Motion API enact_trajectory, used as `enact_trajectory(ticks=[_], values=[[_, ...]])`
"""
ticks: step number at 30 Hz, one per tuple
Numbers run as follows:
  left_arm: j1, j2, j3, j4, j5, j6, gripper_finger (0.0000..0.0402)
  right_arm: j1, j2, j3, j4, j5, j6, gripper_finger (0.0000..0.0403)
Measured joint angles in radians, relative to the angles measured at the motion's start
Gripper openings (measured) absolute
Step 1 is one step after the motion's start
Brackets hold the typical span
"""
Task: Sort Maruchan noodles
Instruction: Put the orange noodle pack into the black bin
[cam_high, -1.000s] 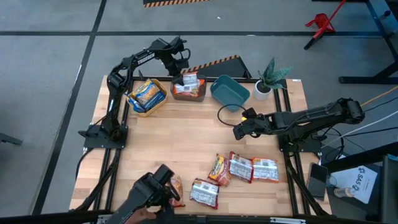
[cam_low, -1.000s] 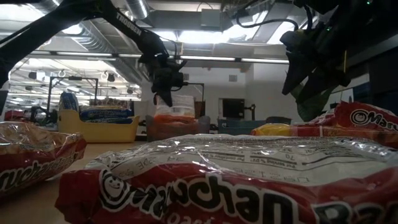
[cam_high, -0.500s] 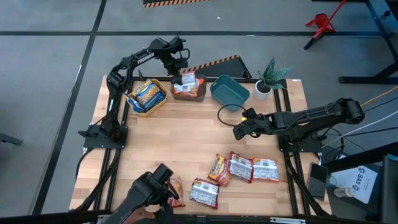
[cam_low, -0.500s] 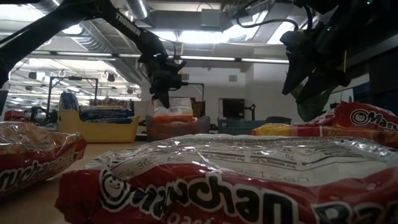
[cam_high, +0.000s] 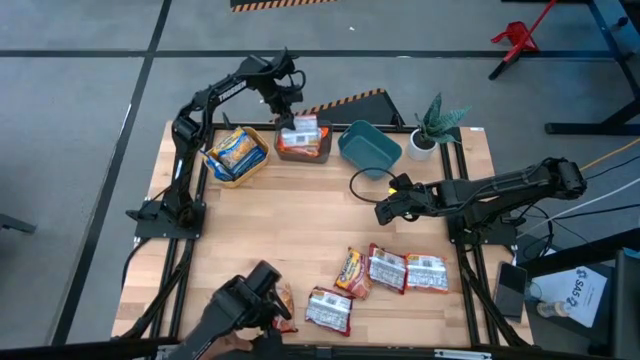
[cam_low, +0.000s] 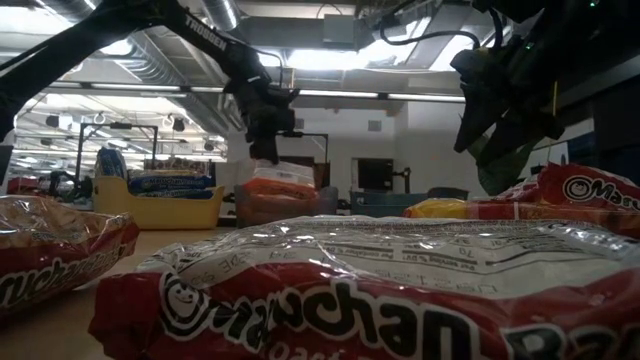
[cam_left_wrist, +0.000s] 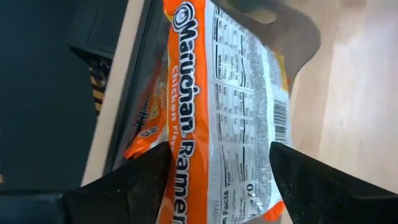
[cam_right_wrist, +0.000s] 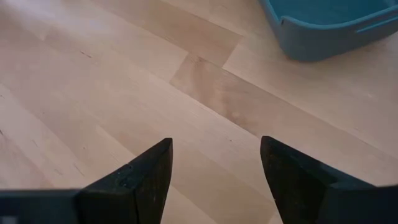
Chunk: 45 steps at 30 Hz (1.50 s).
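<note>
My left gripper hangs open just above the grey bin at the table's far edge. An orange-and-white Maruchan packet lies below it on other orange packets in that bin, and the fingers stand on either side without touching it. The low view shows the packet lying flat under the gripper. My right gripper stands open over bare table right of centre. Near the front edge lie an orange packet and red-silver packets.
A yellow bin holding blue packets stands left of the grey bin and a teal bin right of it. A potted plant is at the far right corner. Bare wood lies under my right gripper.
My left gripper has opened and let go of the orange packet, then risen a little. The packet, which hung upright below the fingers, has dropped and now lies flat on the pile in the grey bin.
</note>
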Motion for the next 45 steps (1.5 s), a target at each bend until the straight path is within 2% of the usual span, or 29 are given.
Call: enact_trajectory(ticks=[2, 6, 10, 18, 23, 26, 32, 36, 38, 41, 45], values=[[-0.006, 0.0, 0.0, 0.0, 0.005, 0.003, 0.0267, 0.0, 0.0, 0.0, 0.0, 0.0, 0.0, 0.0232], [-0.016, 0.0, 0.0, 0.002, -0.091, 0.034, 0.0267, 0.0, 0.009, 0.0, -0.004, 0.0, 0.0, 0.0232], [-0.004, 0.0, 0.0, 0.016, -0.14, 0.034, 0.0267, 0.0, 0.024, 0.0, -0.003, -0.009, 0.0, 0.0232], [0.024, -0.053, 0.0, -0.006, -0.165, 0.018, 0.0267, 0.0, 0.067, 0.0, 0.072, -0.011, -0.019, 0.0232], [0.036, -0.143, 0.0, -0.01, -0.168, 0.023, 0.0267, 0.0, 0.073, 0.001, 0.174, 0.007, -0.147, 0.0232], [0.037, -0.203, 0.0, -0.023, -0.086, -0.029, 0.0267, -0.014, 0.073, 0.019, 0.142, -0.051, -0.28, 0.0232], [-0.012, -0.314, 0.001, -0.036, 0.303, -0.176, 0.0267, -0.026, 0.073, 0.11, 0.025, -0.216, -0.499, 0.0232], [-0.107, -0.352, 0.001, -0.091, 0.454, -0.186, 0.0267, -0.025, 0.072, 0.122, -0.102, -0.324, -0.529, 0.0232], [-0.165, -0.364, 0.001, -0.107, 0.483, -0.187, 0.0267, -0.023, 0.072, 0.122, -0.207, -0.377, -0.493, 0.0232], [-0.251, -0.371, 0.001, -0.117, 0.469, -0.187, 0.0267, 0.029, 0.072, 0.106, -0.379, -0.424, -0.414, 0.0232], [-0.339, -0.374, 0.001, -0.113, 0.431, -0.186, 0.0267, 0.185, 0.049, 0.075, -0.487, -0.43, -0.266, 0.0232]])
